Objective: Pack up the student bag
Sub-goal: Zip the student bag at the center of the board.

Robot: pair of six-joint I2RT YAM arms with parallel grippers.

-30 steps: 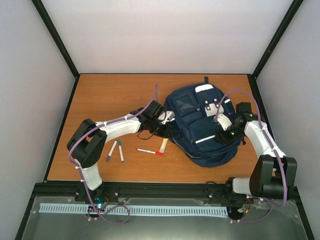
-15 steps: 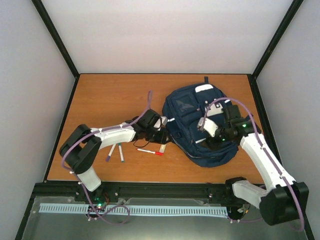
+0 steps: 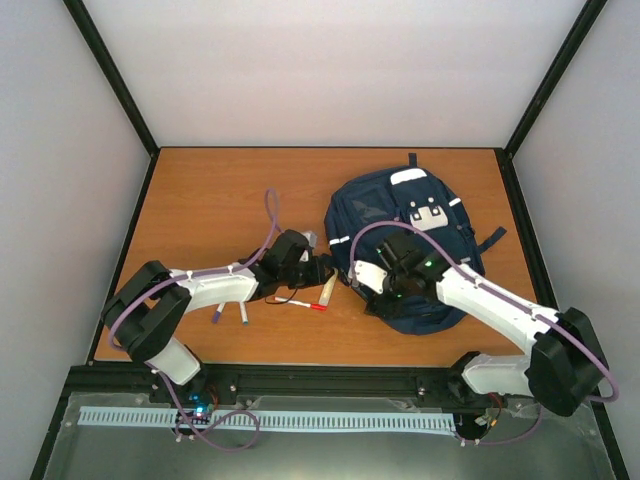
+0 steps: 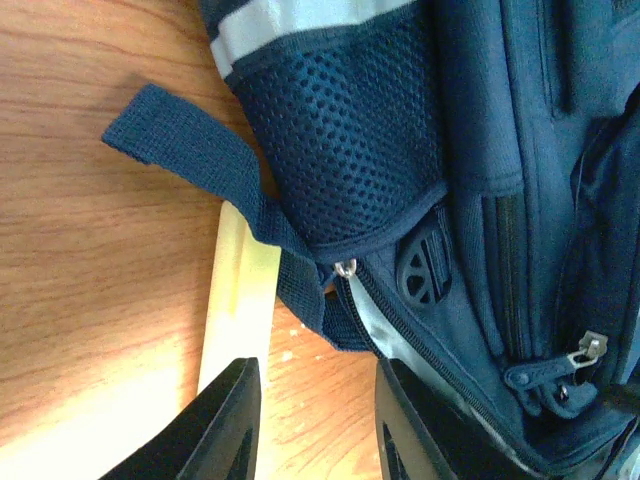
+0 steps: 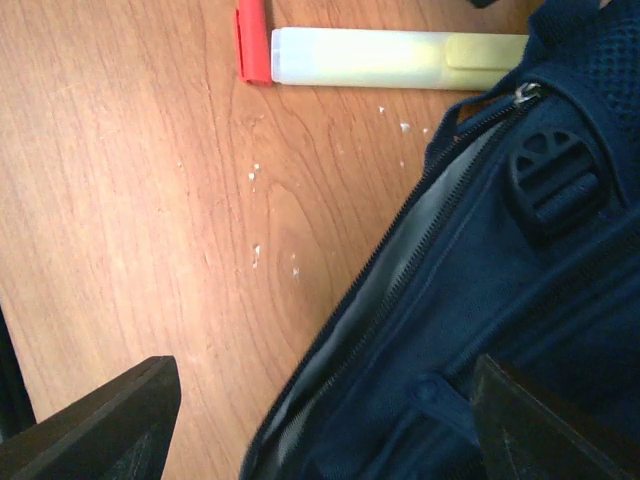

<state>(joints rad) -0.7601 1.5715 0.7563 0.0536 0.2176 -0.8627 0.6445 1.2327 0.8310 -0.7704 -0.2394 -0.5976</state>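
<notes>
red cap (image 5: 252, 42): right wrist, not left

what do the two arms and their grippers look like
The left arm and right arm have white links, black joints and a thin purple cable looping alongside; the right shows a small green light. The left gripper and right gripper have plain black fingers.

Lab test cell (white walls (image 3: 340, 70), black frame (image 3: 112, 75), wooden table (image 3: 220, 190)).

The wooden bench (image 3: 200, 190) carries the student bag (image 3: 375, 205). Just left of it lie a yellow highlighter (image 3: 328, 290), a red-capped marker (image 3: 305, 304), and farther left two pens (image 3: 243, 317).
</notes>
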